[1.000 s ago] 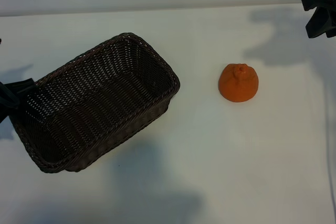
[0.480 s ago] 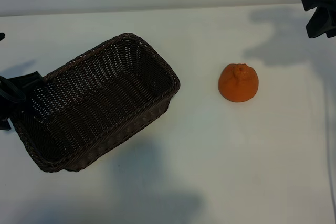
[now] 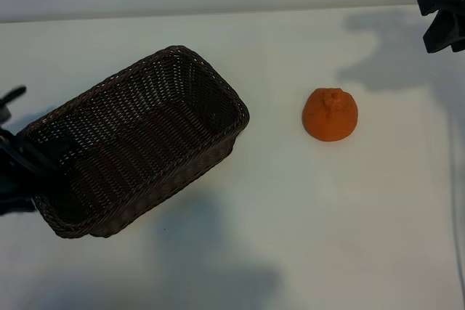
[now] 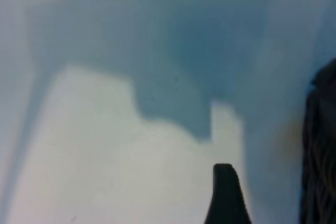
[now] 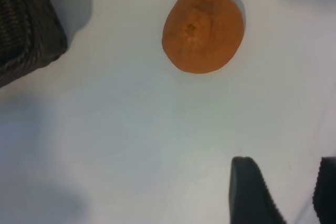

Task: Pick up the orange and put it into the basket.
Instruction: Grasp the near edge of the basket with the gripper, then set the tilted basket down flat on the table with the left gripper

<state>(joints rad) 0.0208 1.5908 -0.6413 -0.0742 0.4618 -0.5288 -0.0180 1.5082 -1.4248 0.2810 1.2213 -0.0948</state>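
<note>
The orange [image 3: 330, 114] sits alone on the white table, right of the basket [image 3: 138, 143]; in the right wrist view the orange [image 5: 203, 29] shows its stem bump. High at the back right, well clear of the fruit, my right gripper [image 3: 442, 16] hangs open, with only bare table between its fingers [image 5: 252, 192]. At the basket's left end is my left gripper [image 3: 25, 161], open, with one dark finger across the rim there. The left wrist view shows a single finger [image 4: 226, 198] beside the basket's wall [image 4: 320, 150]; the other finger is out of frame.
The white table [image 3: 305, 237] stretches bare in front of and to the right of the basket. A pale wall runs along the far edge. The basket's corner [image 5: 26, 24] shows in the right wrist view.
My left gripper has slid toward the near side along the basket's left end. The basket, the orange and the right arm have not moved.
</note>
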